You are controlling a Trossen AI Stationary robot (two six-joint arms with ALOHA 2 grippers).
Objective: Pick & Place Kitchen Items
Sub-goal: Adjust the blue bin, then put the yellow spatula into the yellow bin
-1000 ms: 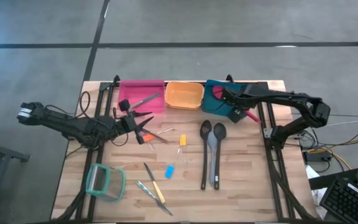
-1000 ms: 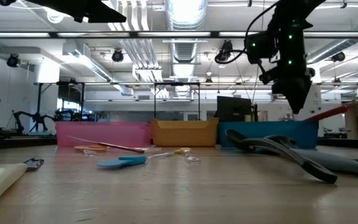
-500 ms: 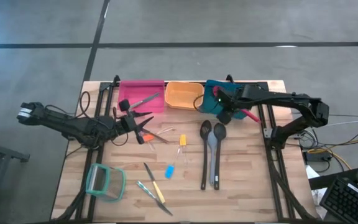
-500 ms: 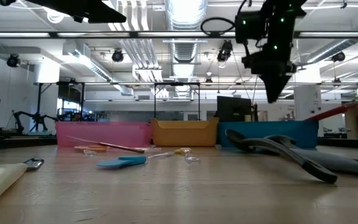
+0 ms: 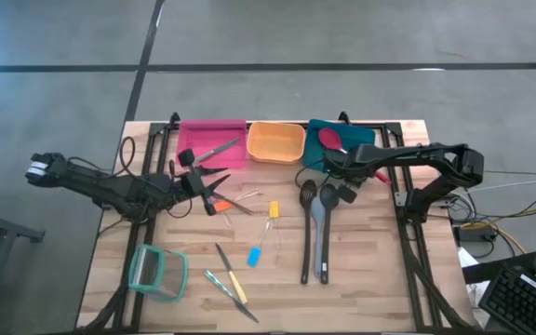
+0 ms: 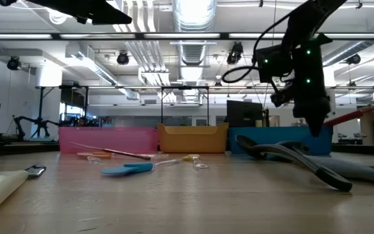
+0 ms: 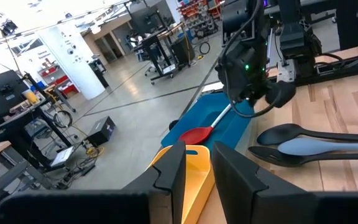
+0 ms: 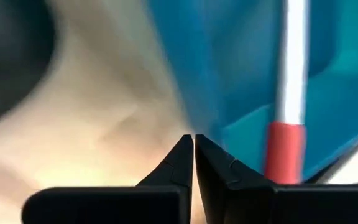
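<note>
Two black spoons (image 5: 307, 223) and a grey one (image 5: 318, 233) lie flat side by side at the table's middle right. My right gripper (image 5: 343, 192) is shut on nothing and hangs just above their heads beside the teal bin (image 5: 354, 136). A red spoon (image 5: 329, 138) lies in that bin, its handle (image 6: 348, 117) sticking out over the rim. A yellow piece (image 5: 273, 209), a blue piece (image 5: 254, 254) and slim knives (image 5: 231, 282) lie farther left. My left gripper (image 5: 214, 197) waits at the left, its fingers a narrow gap apart (image 7: 196, 168), with nothing between them.
A pink bin (image 5: 210, 141) with a tool in it, an orange bin (image 5: 275, 142) and the teal bin stand in a row along the far edge. A clear container with a teal rim (image 5: 156, 272) lies near the front left corner.
My right gripper has left the teal bin, swung a little toward the table's left, then come toward the near edge and down over the spoon heads. The red spoon's head now shows uncovered in the bin.
</note>
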